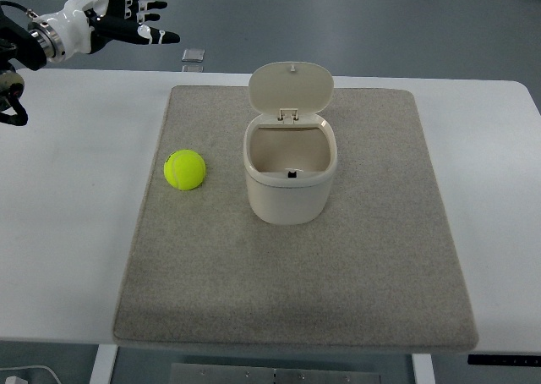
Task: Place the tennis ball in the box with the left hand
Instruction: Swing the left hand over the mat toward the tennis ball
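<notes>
A white table (76, 232) carries a grey-beige mat (296, 282) that covers most of its middle. On the mat, near its left edge and about midway between the table's far and near edges, lies a yellow-green tennis ball (184, 169). Just to the right of it, apart from it and not touching, stands a cream box (290, 181) with rounded corners; its hinged lid (290, 88) is tipped up at the far side, so the inside is open to view. The left robot hand (135, 16) hangs above the table's far left corner, well apart from the ball, its black and white fingers (156, 35) spread and stretched out, holding nothing. A small pale object (193, 56) sits beyond the table's far edge.
</notes>
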Available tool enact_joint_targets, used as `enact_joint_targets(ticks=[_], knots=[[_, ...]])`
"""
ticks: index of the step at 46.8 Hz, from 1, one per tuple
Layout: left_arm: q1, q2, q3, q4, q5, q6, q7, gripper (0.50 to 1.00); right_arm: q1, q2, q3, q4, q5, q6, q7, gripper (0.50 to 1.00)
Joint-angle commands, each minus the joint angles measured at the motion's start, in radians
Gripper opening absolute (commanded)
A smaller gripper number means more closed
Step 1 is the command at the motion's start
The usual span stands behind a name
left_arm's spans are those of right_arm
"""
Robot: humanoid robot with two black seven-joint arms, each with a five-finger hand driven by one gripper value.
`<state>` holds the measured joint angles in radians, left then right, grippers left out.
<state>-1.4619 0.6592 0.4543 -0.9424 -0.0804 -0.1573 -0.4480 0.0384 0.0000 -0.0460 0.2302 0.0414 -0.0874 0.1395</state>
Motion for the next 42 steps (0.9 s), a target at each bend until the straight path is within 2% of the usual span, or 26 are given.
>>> enact_joint_targets(ticks=[1, 6, 16, 30, 42], knots=[[0.024, -0.001, -0.002, -0.001, 0.043, -0.001, -0.012, 0.964, 0.0, 0.0, 0.0, 0.0, 0.0, 0.0, 0.0, 0.938], [0.054, -0.001, 0.0, -0.001, 0.065, -0.019, -0.051, 0.962, 0.0, 0.0, 0.0, 0.0, 0.0, 0.0, 0.0, 0.938], [0.066, 0.011, 0.012, -0.007, 0.102, -0.134, -0.048, 0.964, 0.0, 0.0, 0.0, 0.0, 0.0, 0.0, 0.0, 0.938], [0.051, 0.045, 0.055, -0.003, 0.284, -0.188, -0.041, 0.969, 0.0, 0.0, 0.0, 0.0, 0.0, 0.0, 0.0, 0.938], [0.029, 0.082, 0.055, -0.027, 0.389, -0.199, -0.043, 0.964, 0.0, 0.0, 0.0, 0.0, 0.0, 0.0, 0.0, 0.938]])
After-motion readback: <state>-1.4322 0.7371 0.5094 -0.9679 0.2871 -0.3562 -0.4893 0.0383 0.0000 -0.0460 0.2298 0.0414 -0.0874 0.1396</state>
